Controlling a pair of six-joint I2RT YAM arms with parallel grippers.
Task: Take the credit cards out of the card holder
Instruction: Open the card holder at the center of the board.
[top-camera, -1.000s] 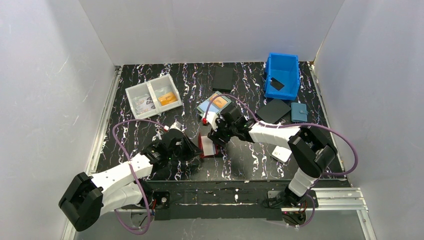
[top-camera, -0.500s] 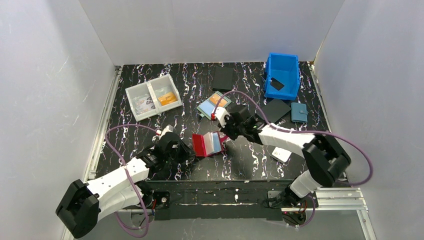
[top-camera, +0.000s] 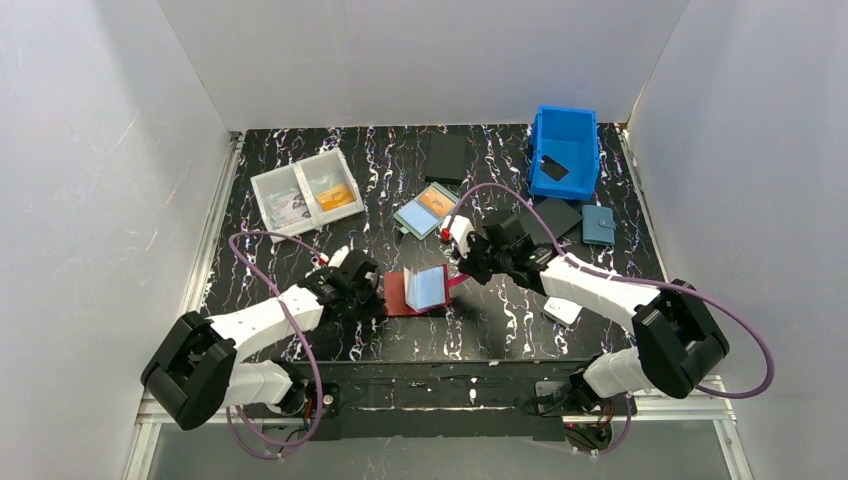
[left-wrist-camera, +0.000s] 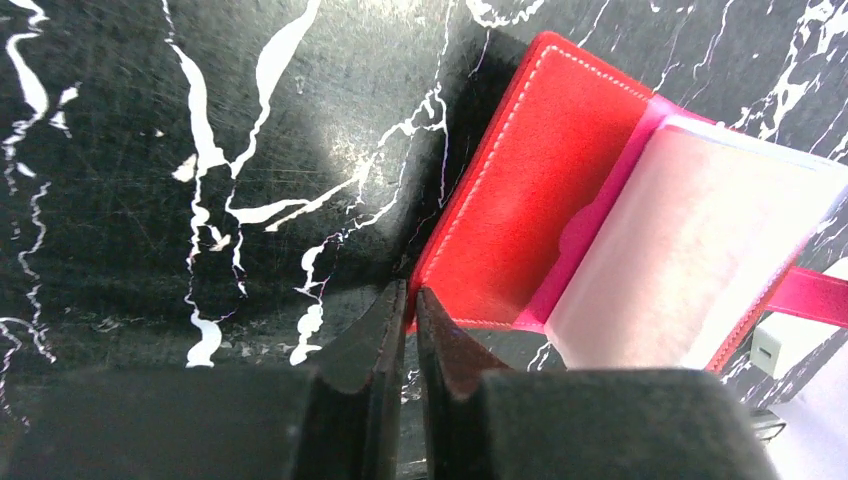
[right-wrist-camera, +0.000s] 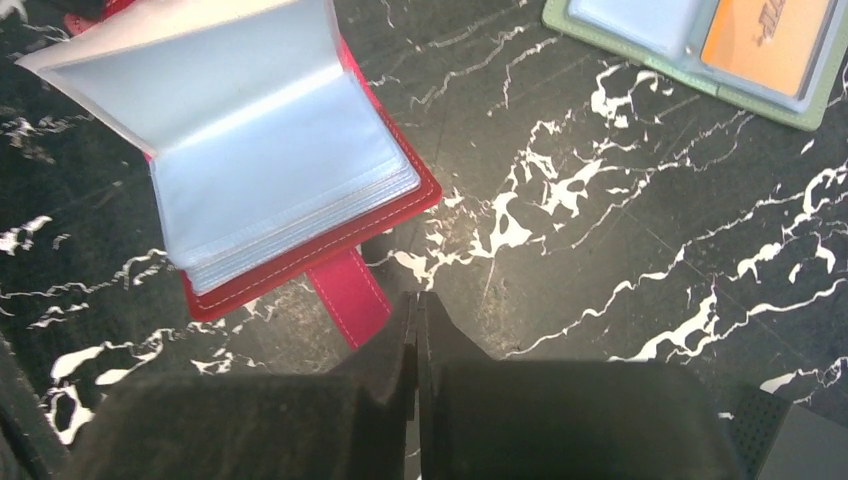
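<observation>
The dark-red card holder (top-camera: 400, 293) lies spread open on the black marbled table, with its snap tab (right-wrist-camera: 348, 295) pointing toward my right arm. Light-blue clear sleeves (right-wrist-camera: 270, 170) fan up from its right half; I can see no credit cards in them. My left gripper (top-camera: 374, 299) is at the holder's left cover (left-wrist-camera: 520, 190). Its jaws are a thin slit apart, with the cover's corner right at the tips (left-wrist-camera: 410, 300). My right gripper (right-wrist-camera: 416, 300) is shut on nothing, just right of the tab.
A teal-framed case with an orange card (top-camera: 427, 212) lies behind the holder. Also in view are a white two-part tray (top-camera: 305, 192) at back left, a blue bin (top-camera: 564, 150), black pads (top-camera: 548, 220), a small blue wallet (top-camera: 598, 224) and a small white block (top-camera: 563, 310).
The holder went from standing nearly folded to lying spread open. My right gripper closed and drew back to the right. My left gripper's jaws eased slightly apart.
</observation>
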